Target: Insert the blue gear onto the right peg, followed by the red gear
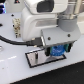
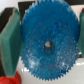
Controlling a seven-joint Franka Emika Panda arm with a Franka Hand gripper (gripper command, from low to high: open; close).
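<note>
The tool (image 1: 56,51) grips the blue gear (image 2: 47,45) by its rim, leaving the centre hole clear for the peg. It hangs low over the plate (image 1: 36,59); the red gear (image 2: 16,78) waits nearby.

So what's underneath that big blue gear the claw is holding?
In the wrist view, a bit of the red gear peeks out past the blue gear. The exterior view shows the grey plate beneath the gripper. A peg is visible just left of the gripper.

Glossy white rounded arm casing, a grey wrist plate studded with small screws, a black cable, and the hand (image 1: 55,50) with green-padded fingers (image 2: 10,37)
</note>
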